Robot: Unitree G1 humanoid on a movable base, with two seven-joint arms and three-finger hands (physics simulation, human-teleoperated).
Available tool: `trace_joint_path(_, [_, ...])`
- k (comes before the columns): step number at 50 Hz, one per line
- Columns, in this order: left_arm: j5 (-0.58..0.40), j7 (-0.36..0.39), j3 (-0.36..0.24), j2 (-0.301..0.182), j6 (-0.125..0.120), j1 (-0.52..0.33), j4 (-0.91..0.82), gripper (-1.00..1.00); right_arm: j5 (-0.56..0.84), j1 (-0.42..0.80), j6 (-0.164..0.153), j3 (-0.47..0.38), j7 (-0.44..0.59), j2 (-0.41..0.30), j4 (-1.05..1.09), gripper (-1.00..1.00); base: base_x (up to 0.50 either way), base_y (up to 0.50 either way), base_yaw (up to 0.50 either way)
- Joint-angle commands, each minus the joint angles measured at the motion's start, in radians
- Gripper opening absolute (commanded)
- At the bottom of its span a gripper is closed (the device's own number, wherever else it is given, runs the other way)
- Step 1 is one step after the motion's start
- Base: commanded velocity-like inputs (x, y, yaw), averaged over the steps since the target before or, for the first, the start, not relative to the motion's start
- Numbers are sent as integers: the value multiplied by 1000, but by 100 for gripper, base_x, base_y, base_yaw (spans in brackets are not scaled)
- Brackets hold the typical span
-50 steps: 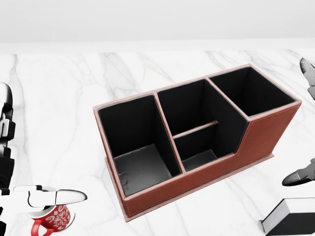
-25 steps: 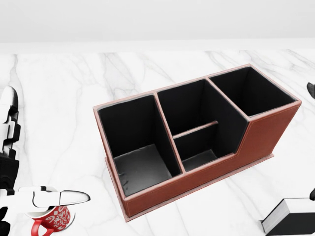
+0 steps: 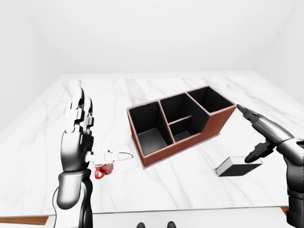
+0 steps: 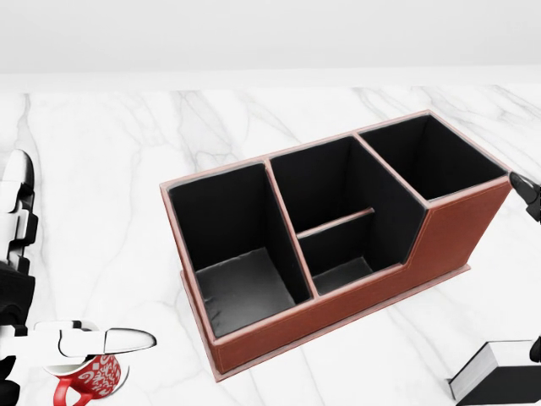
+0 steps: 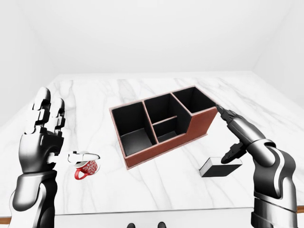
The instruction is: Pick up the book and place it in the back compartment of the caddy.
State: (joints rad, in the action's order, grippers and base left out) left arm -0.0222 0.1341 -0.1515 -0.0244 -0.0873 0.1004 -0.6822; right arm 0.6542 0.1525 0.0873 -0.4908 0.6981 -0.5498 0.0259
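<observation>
Fingers (image 5: pixel 227 116) now lower, nearer book (image 5: pixel 219 167).

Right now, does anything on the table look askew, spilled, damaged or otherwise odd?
Nothing stands out. The caddy stands upright and empty, merely angled on the marble table. The book lies flat and closed; the red mug is upright. Both hands, left and right, hang open, touching nothing.

- The right hand (image 4: pixel 526 196) has dropped lower along the head view's right edge; its lower finger has nearly left the frame.
- The left hand (image 4: pixel 17 254) has sunk slightly.
</observation>
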Motion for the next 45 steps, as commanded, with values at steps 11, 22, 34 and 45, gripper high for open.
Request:
trace_joint_path(11, [0, -1, 0, 0, 0, 1, -1, 100, 80, -61, 0, 7, 0, 41, 5, 100, 0, 0, 0])
trace_joint_path(22, [-2, -1, 2, 1, 0, 1, -6, 100, 116, -88, 0, 6, 0, 70, 30, 100, 0, 0, 0])
trace_joint_path(34, [-4, -1, 5, 1, 0, 2, -3, 100, 152, -104, 0, 17, 0, 85, 1, 100, 0, 0, 0])
trace_joint_path(45, [-6, -1, 6, 1, 0, 3, 0, 100, 173, -99, 0, 44, 0, 88, -59, 100, 0, 0, 0])
